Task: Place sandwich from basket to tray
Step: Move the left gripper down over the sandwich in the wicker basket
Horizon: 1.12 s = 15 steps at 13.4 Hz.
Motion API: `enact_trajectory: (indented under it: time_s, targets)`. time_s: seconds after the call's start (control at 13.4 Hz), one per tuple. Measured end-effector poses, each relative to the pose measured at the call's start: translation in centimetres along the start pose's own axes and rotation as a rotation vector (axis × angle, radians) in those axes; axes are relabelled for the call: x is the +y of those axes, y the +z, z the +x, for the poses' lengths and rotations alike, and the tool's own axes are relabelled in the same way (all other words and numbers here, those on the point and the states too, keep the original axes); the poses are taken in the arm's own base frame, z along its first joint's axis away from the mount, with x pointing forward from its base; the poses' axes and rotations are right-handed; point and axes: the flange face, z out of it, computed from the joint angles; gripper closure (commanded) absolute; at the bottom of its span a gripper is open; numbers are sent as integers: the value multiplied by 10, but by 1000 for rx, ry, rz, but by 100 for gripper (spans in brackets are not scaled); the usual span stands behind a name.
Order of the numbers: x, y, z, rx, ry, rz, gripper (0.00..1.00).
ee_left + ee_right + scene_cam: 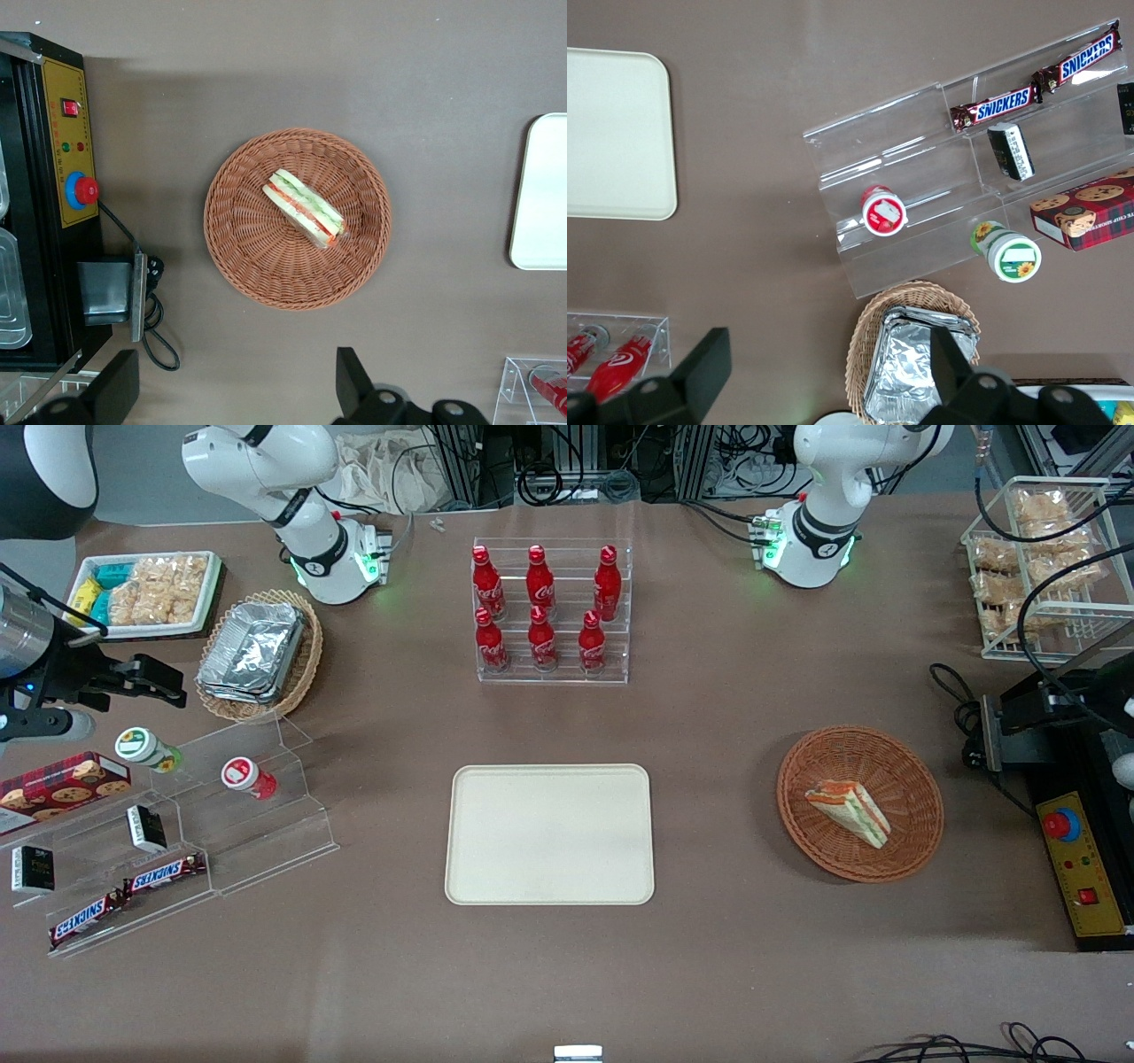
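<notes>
The sandwich [849, 808] [304, 208], a white bread wedge with orange and green layers, lies on its side in the round reddish-brown basket [797, 779] [239, 257]. The cream tray [549, 834] [542, 190] lies flat and bare, beside the basket toward the parked arm's end. My gripper [235, 390] shows in the left wrist view and at the right edge of the front view. It hangs high over the table, open, with its black fingers [352, 382] wide apart and nothing between them. It is over bare table just outside the basket's rim, farther from the front camera than the sandwich.
A black and yellow control box [1085, 868] [66, 133] with a red stop button and loose cables sits beside the basket at the working arm's end. A clear rack of red bottles [551, 611] stands farther back. A wire rack of snacks [1036, 567] is nearby.
</notes>
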Motion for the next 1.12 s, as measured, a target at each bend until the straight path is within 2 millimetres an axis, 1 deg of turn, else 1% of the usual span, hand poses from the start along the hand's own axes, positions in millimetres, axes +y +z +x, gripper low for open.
enact_trajectory:
  time_s: [0.3, 0.37, 0.45, 0.52, 0.6, 0.82, 0.89, 0.97, 1.12]
  targets:
    - [1, 3, 0, -6, 5, 0, 0]
    - [2, 6, 1, -13, 7, 0, 0]
    - [4, 14, 3, -28, 10, -1, 0]
    - [5, 28, 6, -53, 13, -1, 0]
    - [7, 46, 10, -81, 16, -2, 0]
    - [7, 112, 22, -115, 17, -4, 0]
    - [8, 128, 22, -117, 12, -3, 0]
    - [8, 136, 22, -121, -4, -2, 0]
    - [12, 138, 21, -123, -71, 2, 0]
